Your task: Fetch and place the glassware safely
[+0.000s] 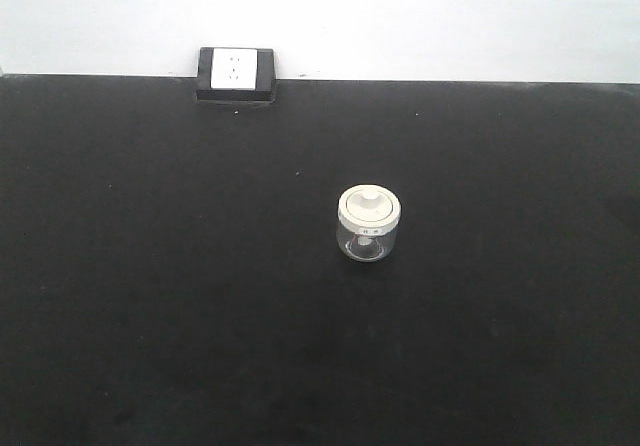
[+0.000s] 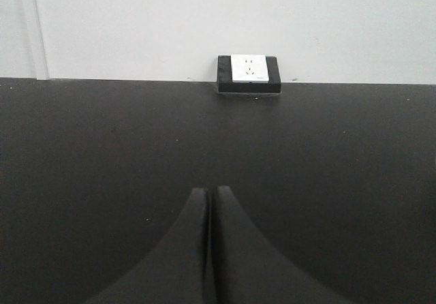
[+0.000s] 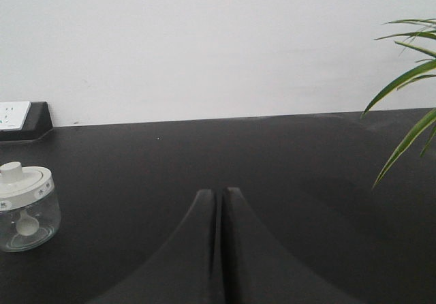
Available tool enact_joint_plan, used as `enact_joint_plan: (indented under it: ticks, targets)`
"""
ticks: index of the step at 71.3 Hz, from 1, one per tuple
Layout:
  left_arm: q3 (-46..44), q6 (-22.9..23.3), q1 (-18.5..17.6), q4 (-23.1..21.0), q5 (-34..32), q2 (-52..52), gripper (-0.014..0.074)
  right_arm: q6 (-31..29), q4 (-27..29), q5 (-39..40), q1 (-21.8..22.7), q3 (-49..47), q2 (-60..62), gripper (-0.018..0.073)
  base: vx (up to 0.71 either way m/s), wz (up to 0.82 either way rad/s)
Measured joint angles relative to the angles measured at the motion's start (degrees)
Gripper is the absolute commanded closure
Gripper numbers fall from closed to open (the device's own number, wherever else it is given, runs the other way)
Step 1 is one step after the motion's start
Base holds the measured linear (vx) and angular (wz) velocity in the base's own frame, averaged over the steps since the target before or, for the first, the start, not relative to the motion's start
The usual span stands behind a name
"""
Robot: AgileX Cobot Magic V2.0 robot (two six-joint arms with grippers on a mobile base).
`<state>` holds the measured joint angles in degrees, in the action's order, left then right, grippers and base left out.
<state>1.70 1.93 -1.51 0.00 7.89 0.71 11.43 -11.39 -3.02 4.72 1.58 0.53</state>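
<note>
One glass jar [image 3: 26, 207] stands well left of the right claw [image 3: 219, 195].

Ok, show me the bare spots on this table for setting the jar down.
Nearly all of the black table is bare: the whole front strip, both sides of the jar, and the stretch between it and the socket box at the wall. Plant leaves overhang the far right. Nowhere is crowded.

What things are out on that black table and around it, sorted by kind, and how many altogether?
Glass jar with cream lid: 1
Wall socket block: 1
Green plant, leaves only: 1
Gripper: 2, left gripper and right gripper, both shut
Total: 5
</note>
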Motion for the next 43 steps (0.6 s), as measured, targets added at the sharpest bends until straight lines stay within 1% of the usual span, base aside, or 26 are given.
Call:
enact_joint_plan:
  ticks: [43]
  targets:
    - [0.0,0.0,0.0,0.0,0.0,0.0,0.0603,0.0,0.6,-0.2,0.0,0.0,0.0,0.0563,0.00,0.00]
